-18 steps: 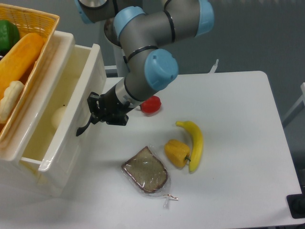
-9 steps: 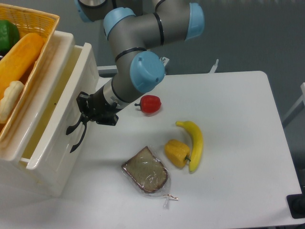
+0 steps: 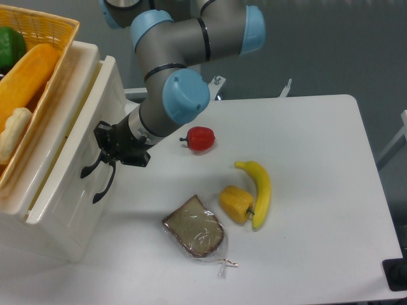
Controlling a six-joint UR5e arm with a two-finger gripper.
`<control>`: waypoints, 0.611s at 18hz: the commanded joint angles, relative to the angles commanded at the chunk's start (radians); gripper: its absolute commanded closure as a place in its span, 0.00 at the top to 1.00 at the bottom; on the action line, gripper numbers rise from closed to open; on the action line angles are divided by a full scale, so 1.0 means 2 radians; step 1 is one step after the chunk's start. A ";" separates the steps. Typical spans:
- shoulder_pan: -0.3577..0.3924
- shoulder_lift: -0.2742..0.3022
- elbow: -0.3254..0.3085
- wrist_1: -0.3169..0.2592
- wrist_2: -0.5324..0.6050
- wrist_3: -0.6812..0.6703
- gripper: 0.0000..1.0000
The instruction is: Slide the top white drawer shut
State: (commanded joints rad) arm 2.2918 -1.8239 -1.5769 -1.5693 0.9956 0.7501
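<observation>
The top white drawer (image 3: pixel 79 121) is a cream-white box in the cabinet at the left, and only a narrow slit of its inside shows along its upper edge. Its curved black handle (image 3: pixel 89 168) sits on the front, just above the lower drawer's identical handle (image 3: pixel 105 185). My gripper (image 3: pixel 102 141) is at the end of the grey and blue arm. Its black fingers look shut and empty, and they press against the drawer front just above the top handle.
A wicker basket (image 3: pixel 48 22) with yellow and green produce sits on top of the cabinet. On the white table lie a red pepper (image 3: pixel 201 138), a banana (image 3: pixel 259 189), a yellow pepper (image 3: pixel 236 203) and wrapped bread (image 3: pixel 194 234).
My gripper has moved left against the drawer front. The top drawer has slid from wide open to almost fully in, hiding its inside.
</observation>
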 joint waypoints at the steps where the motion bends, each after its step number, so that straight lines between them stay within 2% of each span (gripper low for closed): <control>1: -0.002 -0.001 0.000 0.000 0.000 -0.001 0.01; 9: -0.003 -0.002 0.002 0.000 0.002 0.000 0.02; 11: 0.008 -0.002 0.004 0.001 0.005 0.002 0.03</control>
State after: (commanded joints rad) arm 2.3085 -1.8270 -1.5693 -1.5677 1.0047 0.7547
